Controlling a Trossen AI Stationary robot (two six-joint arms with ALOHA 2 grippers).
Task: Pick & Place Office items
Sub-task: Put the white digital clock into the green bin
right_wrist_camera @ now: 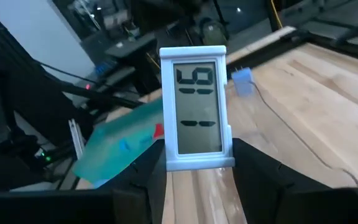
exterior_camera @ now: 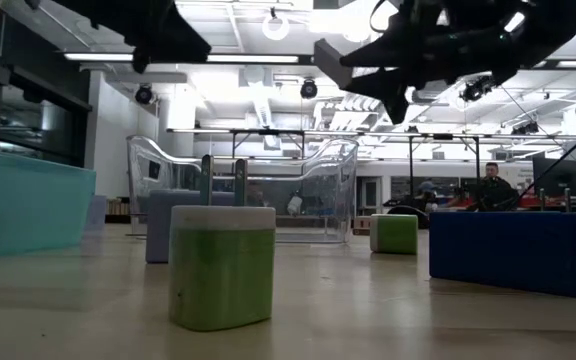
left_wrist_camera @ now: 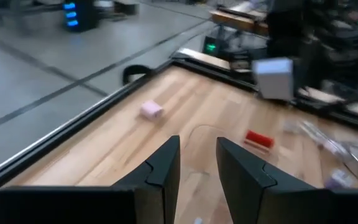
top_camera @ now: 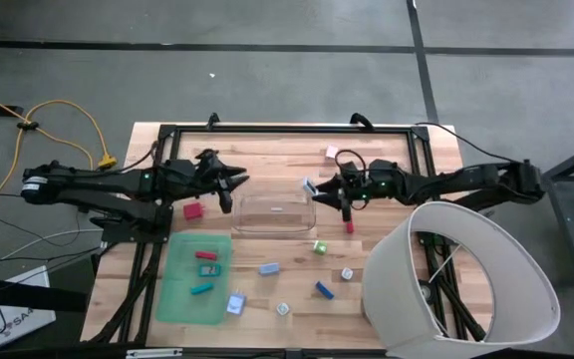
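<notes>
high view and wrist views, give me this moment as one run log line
right end effector: shut on white display piece, above clear bin edge | left end effector: empty, fingers slightly apart, by bin's other end | several items on table, three in green bin

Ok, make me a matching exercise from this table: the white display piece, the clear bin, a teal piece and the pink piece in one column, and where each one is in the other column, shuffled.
1. white display piece
2. clear bin
3. teal piece
4. pink piece

A. in the green bin
B. on bare wood by the black frame
C. gripped in the right end effector
D. on the table between the left end effector and the right one

Pairs: 1-C, 2-D, 3-A, 4-B
</notes>
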